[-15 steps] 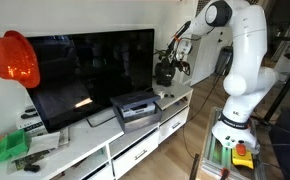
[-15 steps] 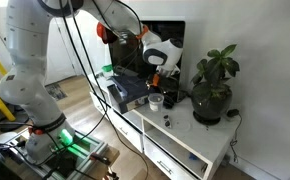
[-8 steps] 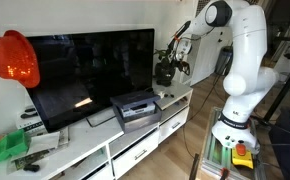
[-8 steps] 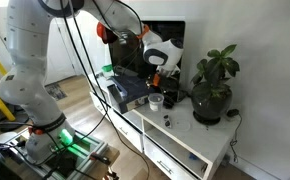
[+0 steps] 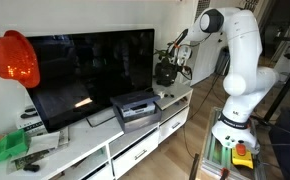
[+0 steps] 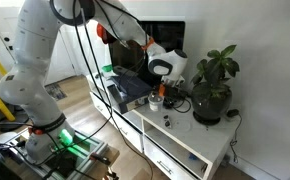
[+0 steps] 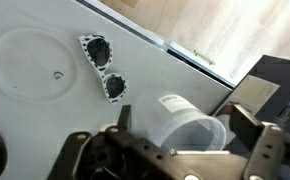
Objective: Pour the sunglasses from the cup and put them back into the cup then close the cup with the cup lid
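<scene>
In the wrist view a clear plastic cup (image 7: 192,128) stands upright on the white cabinet top, its mouth up. My gripper (image 7: 185,120) stands open above it, not yet around it. The sunglasses (image 7: 105,68), white-framed with dark lenses, lie flat beyond the cup. The round clear cup lid (image 7: 30,62) lies flat to their left. In both exterior views the gripper (image 5: 171,68) (image 6: 161,90) hangs low over the cabinet's end.
A potted plant (image 6: 213,85) stands just beyond the gripper. A grey box (image 5: 135,106) and a large TV (image 5: 85,70) sit further along the cabinet. The cabinet edge (image 7: 185,55) runs close behind the sunglasses, with wooden floor below it.
The arm has dropped and brought the gripper down towards the upright cup. The jaws stay open, and the cup, sunglasses and lid have not moved.
</scene>
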{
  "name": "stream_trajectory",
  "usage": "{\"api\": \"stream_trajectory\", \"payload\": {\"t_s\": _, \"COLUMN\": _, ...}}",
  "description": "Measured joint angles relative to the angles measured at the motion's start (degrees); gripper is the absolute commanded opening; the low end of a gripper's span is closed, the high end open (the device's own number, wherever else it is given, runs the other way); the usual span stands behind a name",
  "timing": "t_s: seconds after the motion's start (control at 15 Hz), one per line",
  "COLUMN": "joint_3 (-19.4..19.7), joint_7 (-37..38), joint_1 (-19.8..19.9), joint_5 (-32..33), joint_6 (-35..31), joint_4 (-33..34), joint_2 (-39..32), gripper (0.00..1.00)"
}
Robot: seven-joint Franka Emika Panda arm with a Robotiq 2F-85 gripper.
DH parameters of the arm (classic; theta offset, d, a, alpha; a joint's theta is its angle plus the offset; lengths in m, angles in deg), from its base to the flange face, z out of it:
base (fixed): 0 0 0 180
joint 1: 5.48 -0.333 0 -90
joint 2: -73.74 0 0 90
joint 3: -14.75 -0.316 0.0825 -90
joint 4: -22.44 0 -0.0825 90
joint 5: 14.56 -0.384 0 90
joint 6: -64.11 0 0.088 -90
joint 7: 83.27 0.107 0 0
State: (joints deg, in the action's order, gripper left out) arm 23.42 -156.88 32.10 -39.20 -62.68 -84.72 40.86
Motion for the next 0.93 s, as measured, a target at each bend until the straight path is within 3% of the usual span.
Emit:
{"api": "stream_trajectory", "payload": {"t_s": 0.4, "joint_3": -0.8, "joint_7": -1.1, "joint_1": 1.4, "joint_5": 0.7, "joint_6": -12.1, "joint_4": 3.1, "joint_2": -7.6, "gripper": 0.98}}
{"api": "stream_trajectory", "payload": {"t_s": 0.47, "joint_3": -1.5, "joint_7": -1.1, "joint_1": 1.7, "joint_5": 0.7, "joint_6": -13.9, "joint_4": 3.4, "joint_2": -8.8, "gripper": 0.81}}
{"api": "stream_trajectory", "payload": {"t_s": 0.8, "joint_3": -4.3, "joint_7": -1.1, "joint_1": 2.8, "joint_5": 0.9, "joint_6": -19.6, "joint_4": 5.2, "joint_2": -13.4, "gripper": 0.47}}
{"api": "stream_trajectory", "payload": {"t_s": 0.87, "joint_3": -4.7, "joint_7": -1.1, "joint_1": 2.9, "joint_5": 1.2, "joint_6": -20.2, "joint_4": 5.7, "joint_2": -14.1, "gripper": 0.55}}
{"api": "stream_trajectory", "payload": {"t_s": 0.93, "joint_3": -5.1, "joint_7": -1.1, "joint_1": 2.9, "joint_5": 1.5, "joint_6": -20.7, "joint_4": 6.1, "joint_2": -14.8, "gripper": 0.56}}
